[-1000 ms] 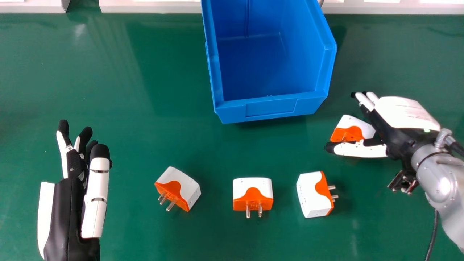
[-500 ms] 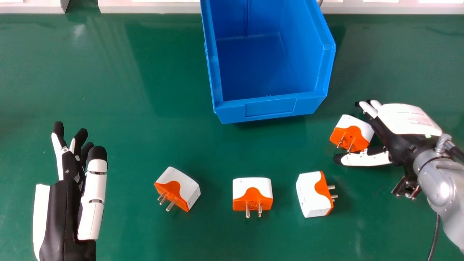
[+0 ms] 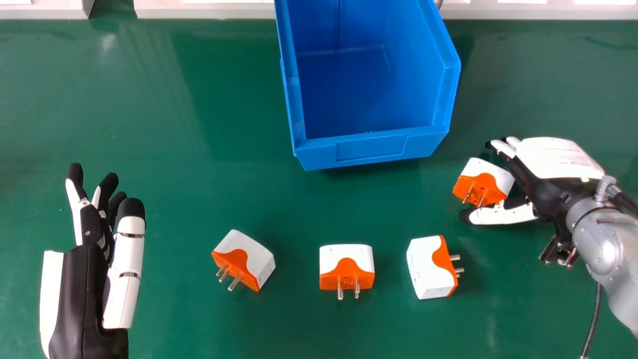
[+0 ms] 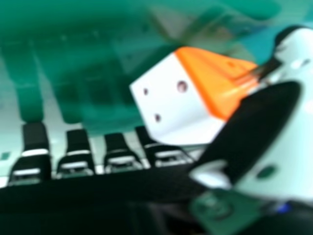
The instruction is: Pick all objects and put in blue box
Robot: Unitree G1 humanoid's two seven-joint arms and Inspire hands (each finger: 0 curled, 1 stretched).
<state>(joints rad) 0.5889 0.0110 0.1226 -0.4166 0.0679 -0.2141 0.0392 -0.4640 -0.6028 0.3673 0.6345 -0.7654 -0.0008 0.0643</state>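
In the head view, can see a white and orange plug [image 3: 491, 174] at the right of the frame, a little below mid-height, lying on the green counter [image 3: 174, 149] in the gap between the fingers [image 3: 503, 148] and the thumb [image 3: 503, 214] of the right hand [image 3: 558, 162]. Can make out prongs pointing towards the thumb. Can see the fingers held fairly straight on the upper side of the plug, and the thumb stretched out along the lower side. In the right hand view, can find the same plug between fingers and thumb, just beside both, with the fingers slightly spread. Cannot tell whether touching either.

Count four plugs in all: that one, plus a second plug [image 3: 432, 268] at lower right, a third plug [image 3: 346, 257] at lower centre and a fourth plug [image 3: 244, 257] at lower left of centre, lying well apart in a rough row on the counter. Count one blue box [image 3: 374, 148], open and standing at upper centre. Count two hands, with the left hand [image 3: 84, 279] at the lower left of the frame, holding its fingers loosely straight and slightly spread.
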